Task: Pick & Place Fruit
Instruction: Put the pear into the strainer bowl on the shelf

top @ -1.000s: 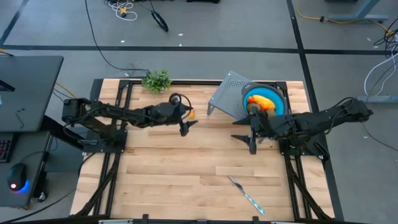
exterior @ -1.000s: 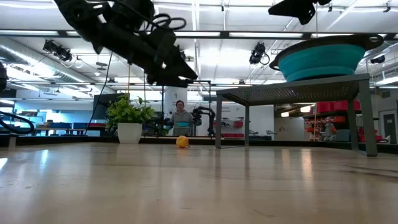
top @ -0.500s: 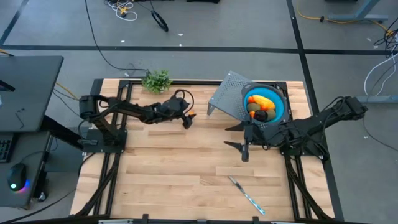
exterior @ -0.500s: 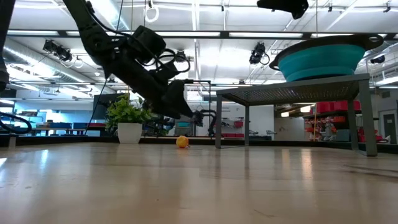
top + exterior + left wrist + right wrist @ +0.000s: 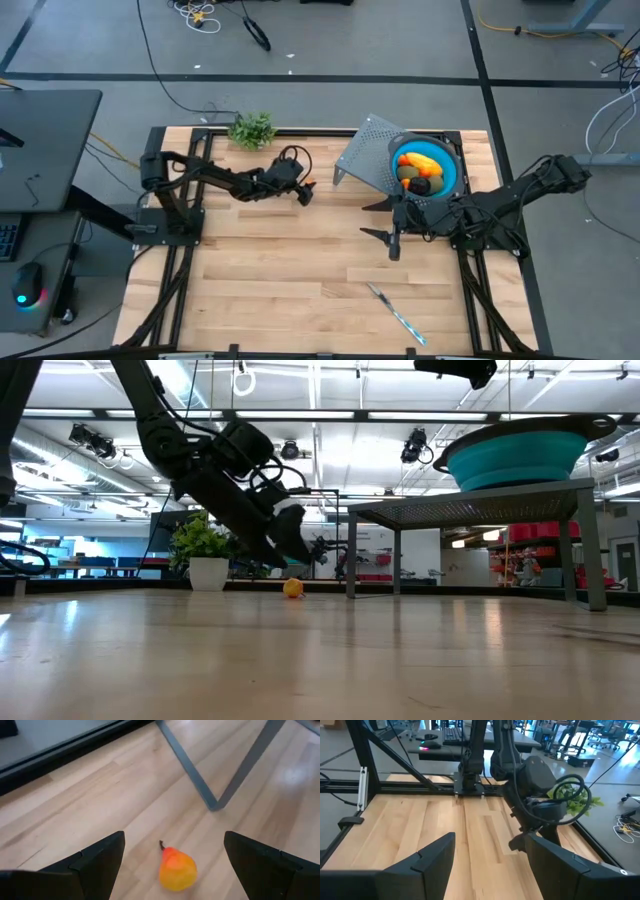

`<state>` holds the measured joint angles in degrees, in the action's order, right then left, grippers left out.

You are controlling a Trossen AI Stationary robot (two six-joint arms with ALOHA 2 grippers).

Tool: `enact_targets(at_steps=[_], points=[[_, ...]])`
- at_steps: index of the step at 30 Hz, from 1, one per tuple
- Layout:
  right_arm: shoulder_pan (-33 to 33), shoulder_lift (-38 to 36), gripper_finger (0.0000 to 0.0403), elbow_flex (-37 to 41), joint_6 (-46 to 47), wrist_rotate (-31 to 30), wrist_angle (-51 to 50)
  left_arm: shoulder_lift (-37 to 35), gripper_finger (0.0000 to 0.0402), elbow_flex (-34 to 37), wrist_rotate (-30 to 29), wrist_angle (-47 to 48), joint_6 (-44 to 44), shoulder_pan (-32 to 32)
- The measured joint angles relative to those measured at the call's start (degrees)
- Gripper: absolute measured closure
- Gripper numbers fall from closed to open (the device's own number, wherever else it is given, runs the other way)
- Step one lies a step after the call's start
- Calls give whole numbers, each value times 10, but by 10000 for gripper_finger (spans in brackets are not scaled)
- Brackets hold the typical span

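Left tool [image 5: 172, 855] lowered, open over orange fruit [image 5: 177, 868].

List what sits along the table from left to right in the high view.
Leafy sprig → left pincer, open over the small orange fruit → grey perforated stand → right pincer, open → blue bowl of fruit.

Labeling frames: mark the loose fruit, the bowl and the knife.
fruit [image 5: 177, 869]: left wrist view, middle of its orange-yellow body.
bowl [image 5: 515, 458]: low view, teal outer wall.
knife [image 5: 398, 314]: high view, middle of its length.
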<state>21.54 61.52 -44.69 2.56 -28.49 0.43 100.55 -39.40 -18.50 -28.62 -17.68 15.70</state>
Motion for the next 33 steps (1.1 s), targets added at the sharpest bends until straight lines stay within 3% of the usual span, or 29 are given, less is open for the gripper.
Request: enact_targets(at_steps=[11,15,24,30,33], points=[[0,0,151,0,-2,0,-1,19,49,-22,-19,64,-57,2],[0,0,151,0,-2,0,-2,19,49,-22,4,83,-69,2],[0,0,151,0,-2,0,-1,19,49,-22,-21,97,-71,10],[0,0,151,0,-2,1,-1,19,49,-22,8,88,-76,10],[0,0,151,0,-2,1,-1,19,49,-22,-4,87,-71,10]])
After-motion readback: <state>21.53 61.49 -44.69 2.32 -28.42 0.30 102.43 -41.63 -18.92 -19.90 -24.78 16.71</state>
